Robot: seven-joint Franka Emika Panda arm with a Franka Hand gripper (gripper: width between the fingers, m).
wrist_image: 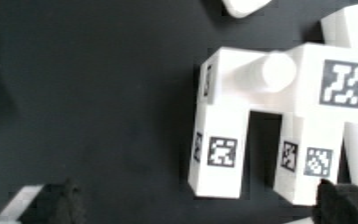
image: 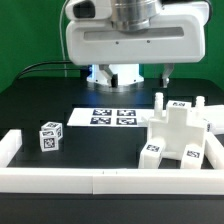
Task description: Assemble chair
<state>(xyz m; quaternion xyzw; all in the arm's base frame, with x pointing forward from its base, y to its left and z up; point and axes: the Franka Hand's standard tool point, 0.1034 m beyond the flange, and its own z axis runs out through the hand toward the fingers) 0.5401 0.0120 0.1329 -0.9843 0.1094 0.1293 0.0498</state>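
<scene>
Chair [image: 172,138] pieces stand bunched on the black table [image: 40,100] toward the exterior view's right: flat white panels and upright legs pressed together, with black-and-white square tags on their faces. We see this cluster close against the white border rail [image: 100,180] that runs along the near edge. Two loose white blocks [image: 50,136], tagged as well, sit well apart from it, toward the exterior view's left. Between the two groups and further back lies the marker board [image: 112,117], flat on the table, with the bulky white arm [image: 125,40] rising behind it. In the wrist view the tool [wrist_image: 201,202] is spread wide, and we make out both dark fingertips [wrist_image: 55,203] far apart with nothing pinched. A tagged part of the chair [wrist_image: 265,110] lies below the tool, and neither fingertip touches it
</scene>
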